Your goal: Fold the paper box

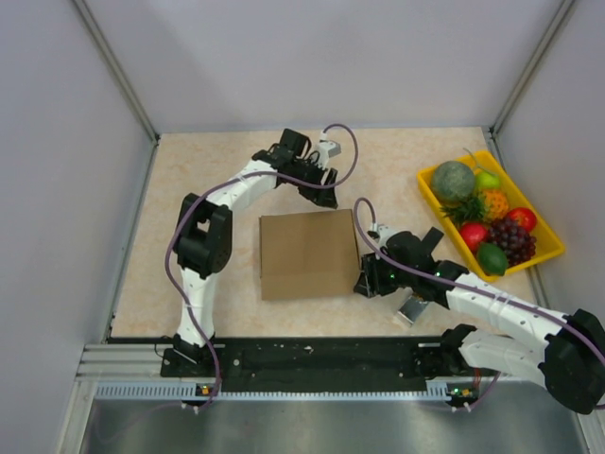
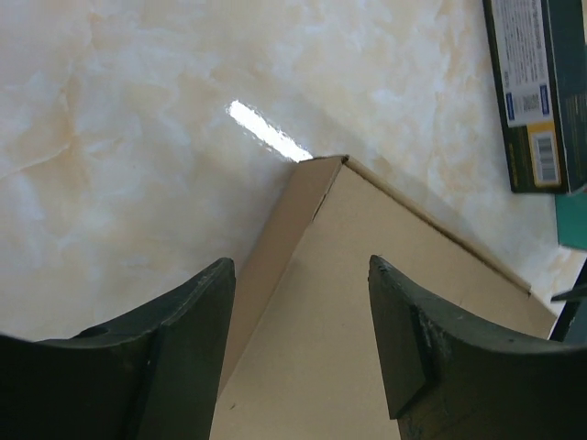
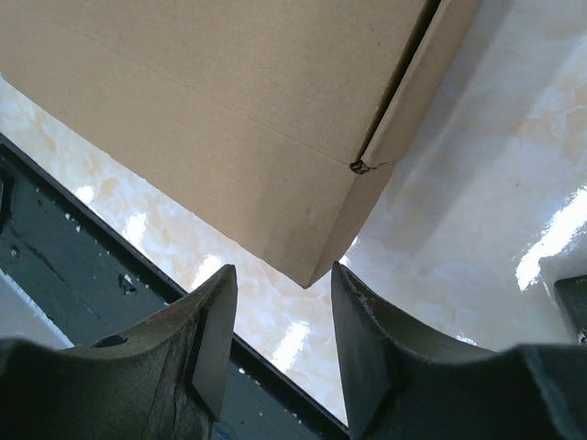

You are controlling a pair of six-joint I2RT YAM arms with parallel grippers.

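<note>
Plain brown cardboard paper box point(image 1: 307, 253) lies closed in the middle of the pale marbled table point(image 1: 217, 170).
The left gripper point(image 2: 298, 266) hangs over its far right corner, jaws apart, holding nothing. The right gripper point(image 3: 280, 270) gapes around the near right corner, seemingly without touching.

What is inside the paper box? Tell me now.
The inside is hidden: the paper box lies closed, its plain brown top covering the interior. Only outer walls and a corner seam show. It sits on the marbled table.
</note>
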